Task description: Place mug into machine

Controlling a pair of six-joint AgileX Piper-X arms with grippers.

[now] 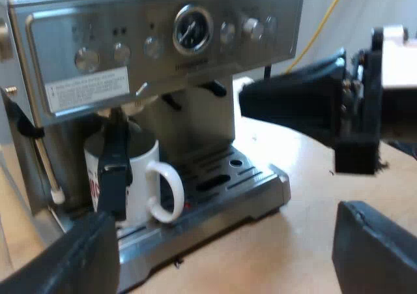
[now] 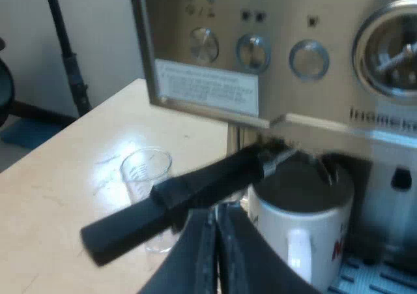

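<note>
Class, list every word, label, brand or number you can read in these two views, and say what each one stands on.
Nothing can be read with certainty.
Machine: a brand line under the gauge, too blurred to quote.
Sticker on the machine's front: several lines of print, too small to read.
Mug: red letters, partly hidden, unreadable.
Measuring glass: faint scale marks, no number legible.

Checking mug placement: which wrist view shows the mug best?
Left wrist view: the mug stands nearly whole on the drip tray, handle visible, only the holder's dark handle crossing it. Right wrist view shows its rim and part of its side, close behind the right gripper.
</note>
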